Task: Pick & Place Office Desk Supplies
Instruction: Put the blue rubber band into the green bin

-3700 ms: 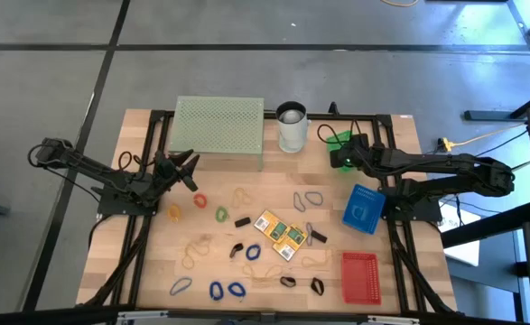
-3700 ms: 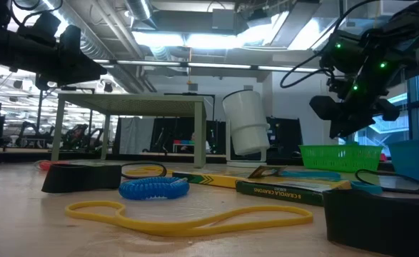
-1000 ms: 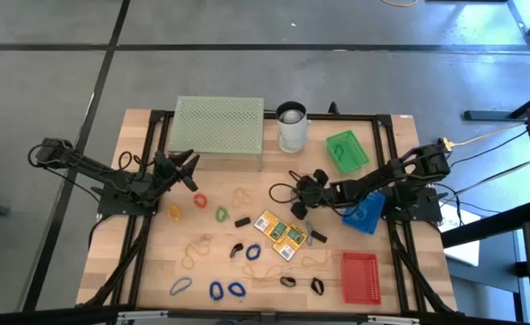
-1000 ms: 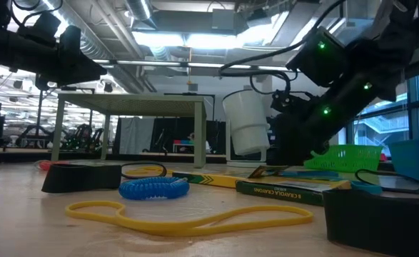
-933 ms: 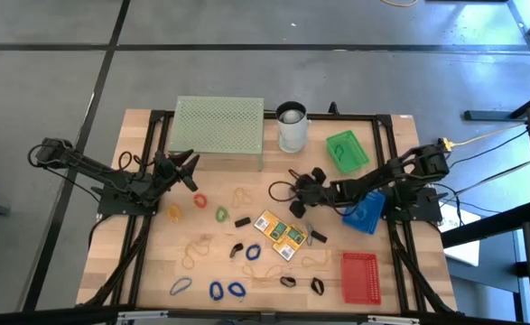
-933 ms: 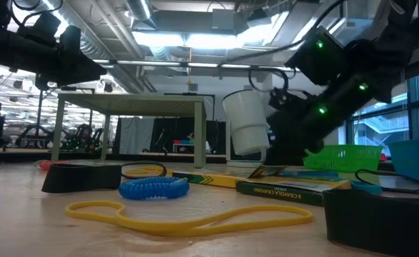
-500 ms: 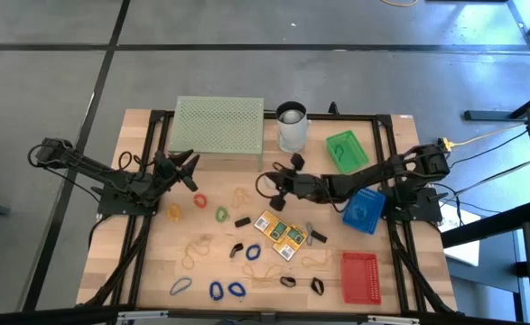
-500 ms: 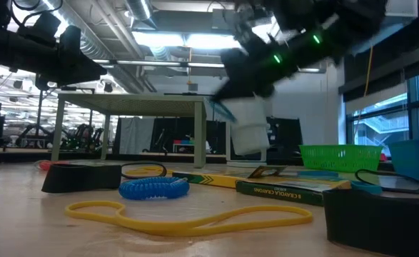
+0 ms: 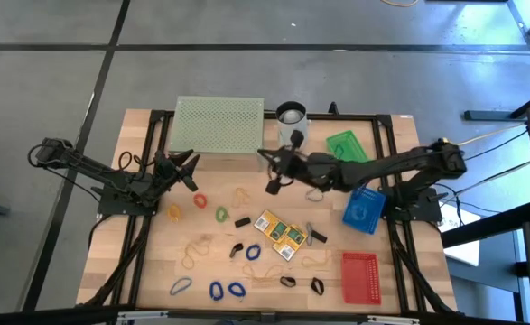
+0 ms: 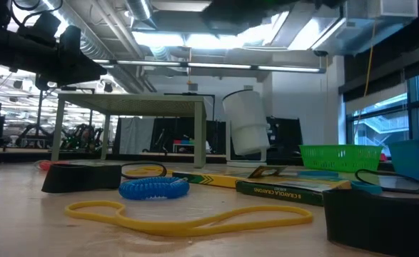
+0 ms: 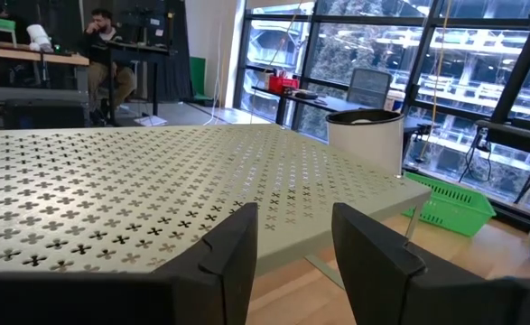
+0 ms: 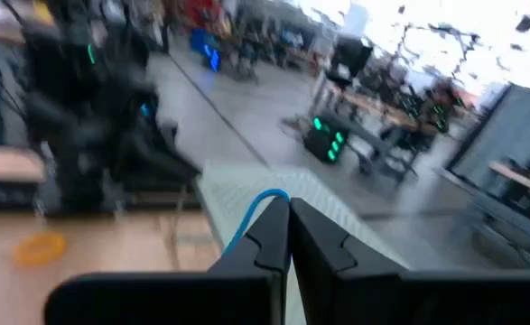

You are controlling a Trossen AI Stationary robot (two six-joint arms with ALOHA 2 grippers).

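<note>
My right gripper (image 9: 266, 159) is raised over the table's middle, in front of the white cup (image 9: 292, 120), shut on a blue rubber band (image 12: 246, 217). The dark shape (image 9: 273, 185) below the fingers in the high view is part of the gripper. Other office supplies lie loose on the wood: yellow crayon boxes (image 9: 281, 233), rubber bands (image 9: 221, 214), black binder clips (image 9: 242, 221). My left gripper (image 9: 189, 168) waits open by the pale green mesh stand's (image 9: 219, 131) near left corner, its fingers (image 11: 233, 257) level with the stand's top. My right gripper pinches the blue rubber band between its two shut fingers, at their free ends (image 12: 266, 217). A short arc of the band (image 12: 257, 197) curves out beside the fingertips. The fingers point level toward the table's left. The band is lifted clear of the table.
A green basket (image 9: 346, 149) stands at the far right, a blue bin (image 9: 364, 209) under my right arm, a red basket (image 9: 359, 275) near the front right. In the low view a yellow band (image 10: 188, 218) and a blue band (image 10: 152, 188) lie close by.
My right gripper has risen from the table, having shut. It has gone toward the left and far edges, toward the cup, and has rolled. The blue band has been lifted clear of the wood.
</note>
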